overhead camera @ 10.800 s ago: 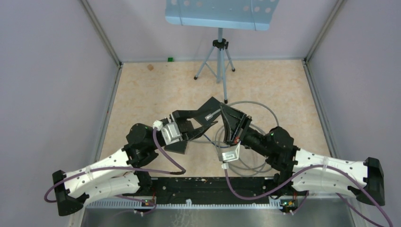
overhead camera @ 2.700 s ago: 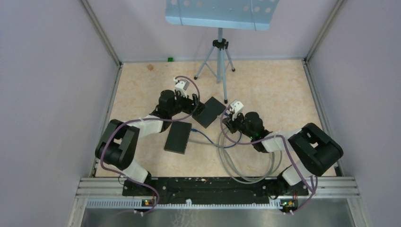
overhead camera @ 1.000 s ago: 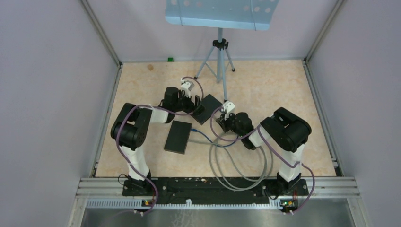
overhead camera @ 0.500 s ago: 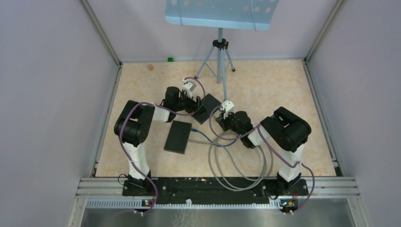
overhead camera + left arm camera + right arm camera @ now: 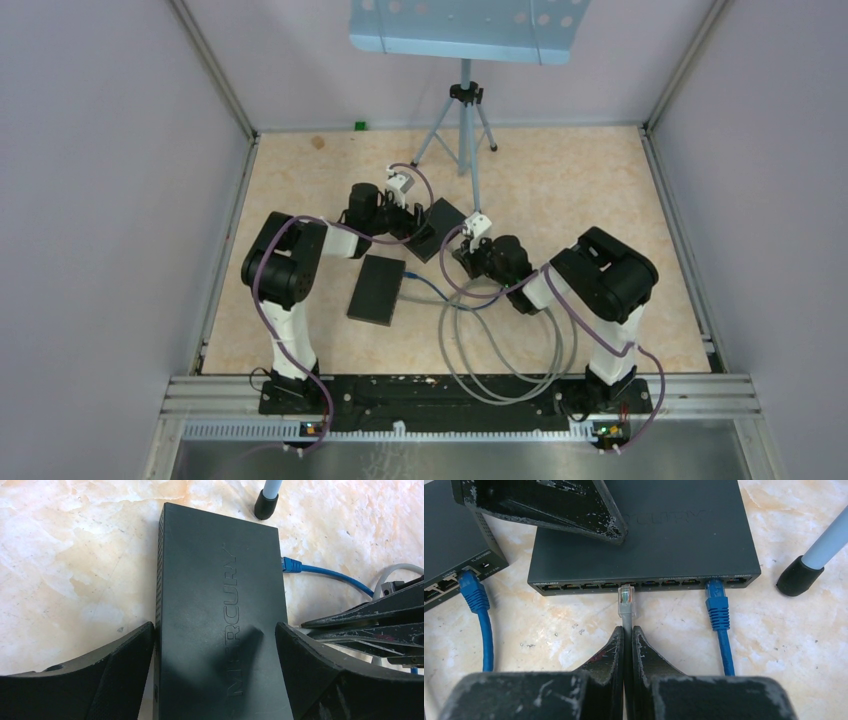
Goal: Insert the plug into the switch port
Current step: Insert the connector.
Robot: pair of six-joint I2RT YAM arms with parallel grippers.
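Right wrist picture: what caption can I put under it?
Right gripper pinches a gray cable, its clear plug at the black switch's port.

A tripod carrying a pale blue perforated panel stands near the middle of the tabletop's far edge, a small green block sits at that edge toward the far left corner, and a flat black box lies left of centre with a blue cable plugged into it.

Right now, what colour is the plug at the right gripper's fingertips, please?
The plug is clear; best in right wrist view.
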